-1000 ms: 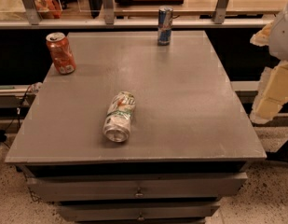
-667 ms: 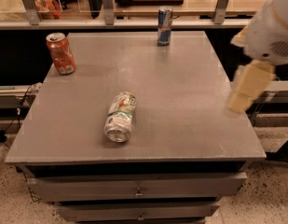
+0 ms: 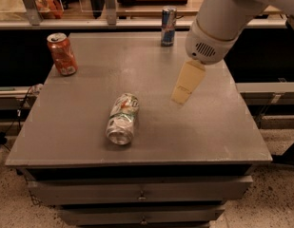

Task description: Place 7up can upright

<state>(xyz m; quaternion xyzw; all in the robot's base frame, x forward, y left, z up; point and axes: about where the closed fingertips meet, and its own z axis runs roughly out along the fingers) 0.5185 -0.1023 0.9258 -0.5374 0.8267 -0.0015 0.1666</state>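
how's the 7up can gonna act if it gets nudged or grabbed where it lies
The 7up can lies on its side on the table, so a sideways nudge would probably roll it. Its wall looks dented, so it likely gives under a hard squeeze. The gripper hovers over the table, further right in the view, not touching it.

The arm (image 3: pixel 232 8) is white, thick and smooth, with a rounded shape like a tube. Its lower end is a round white housing (image 3: pixel 208 44). A thin tan ring (image 3: pixel 214 33) goes around this housing, and below the ring there is a small vent (image 3: pixel 202 49) made of dark slits. The gripper (image 3: pixel 187 84) is pale tan, flat and tapered, with faint small markings on its face. It hangs above the right half of the table (image 3: pixel 89 103).
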